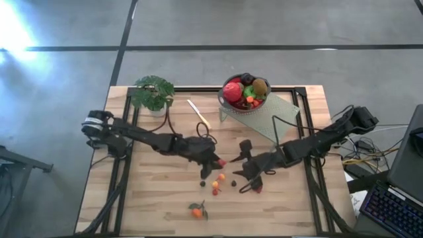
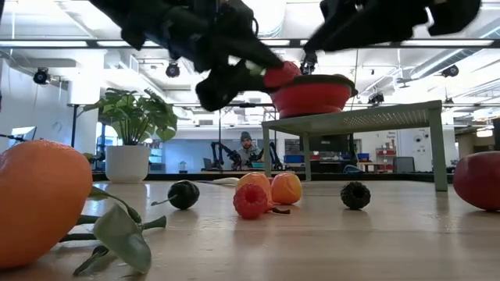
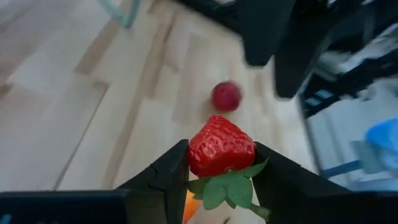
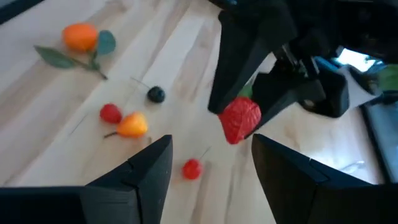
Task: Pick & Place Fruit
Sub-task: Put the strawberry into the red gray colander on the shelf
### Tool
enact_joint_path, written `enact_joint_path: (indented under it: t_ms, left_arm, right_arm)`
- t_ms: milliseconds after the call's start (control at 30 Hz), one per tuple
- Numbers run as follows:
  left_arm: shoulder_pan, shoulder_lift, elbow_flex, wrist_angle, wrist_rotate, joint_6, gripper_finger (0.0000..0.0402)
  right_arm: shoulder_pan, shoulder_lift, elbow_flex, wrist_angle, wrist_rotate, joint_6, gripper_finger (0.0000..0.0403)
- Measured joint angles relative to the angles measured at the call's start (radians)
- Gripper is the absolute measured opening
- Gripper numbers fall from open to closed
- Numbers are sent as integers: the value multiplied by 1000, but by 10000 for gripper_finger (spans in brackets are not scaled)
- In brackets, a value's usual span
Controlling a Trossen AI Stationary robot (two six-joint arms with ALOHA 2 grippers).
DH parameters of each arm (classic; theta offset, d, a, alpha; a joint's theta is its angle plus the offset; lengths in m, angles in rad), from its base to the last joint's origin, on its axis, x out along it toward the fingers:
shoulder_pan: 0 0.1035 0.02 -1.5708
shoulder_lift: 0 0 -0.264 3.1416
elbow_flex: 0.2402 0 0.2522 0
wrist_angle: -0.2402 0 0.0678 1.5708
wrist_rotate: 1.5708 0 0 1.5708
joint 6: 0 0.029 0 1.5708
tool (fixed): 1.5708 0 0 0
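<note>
Left gripper (image 3: 221,177) is clamped on a strawberry (image 3: 221,147), held up off the table. Right gripper (image 4: 211,165) hangs empty, jaws apart, just beside it over the loose berries (image 4: 132,124). Risk: the arms are close — a swing toward the bowl (image 1: 244,100) could clip the right one. The grip sits near the leafy end (could slip).

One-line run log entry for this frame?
left gripper: shut on strawberry, lifted | right gripper: open, empty, mid-table | bowl: partly filled | tangerine: on table
</note>
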State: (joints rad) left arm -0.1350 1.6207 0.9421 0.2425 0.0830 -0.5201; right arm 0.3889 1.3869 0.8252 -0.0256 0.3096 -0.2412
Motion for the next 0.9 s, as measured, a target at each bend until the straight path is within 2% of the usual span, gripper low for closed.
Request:
enact_joint_path:
  t_ms: [267, 600, 733, 900]
  left_arm:
    - [45, 0, 0, 140, 146, -21, 158]
    - [68, 0, 57, 155, 169, 12, 160]
    - [73, 0, 79, 154, 184, 32, 160]
    - [83, 0, 88, 152, 192, 42, 160]
  right_arm:
    - [5, 0, 39, 5, 156, -56, 240]
    - [4, 6, 83, 7, 165, -104, 278]
    - [4, 6, 84, 7, 165, -111, 272]
    - [3, -3, 84, 9, 166, -119, 236]
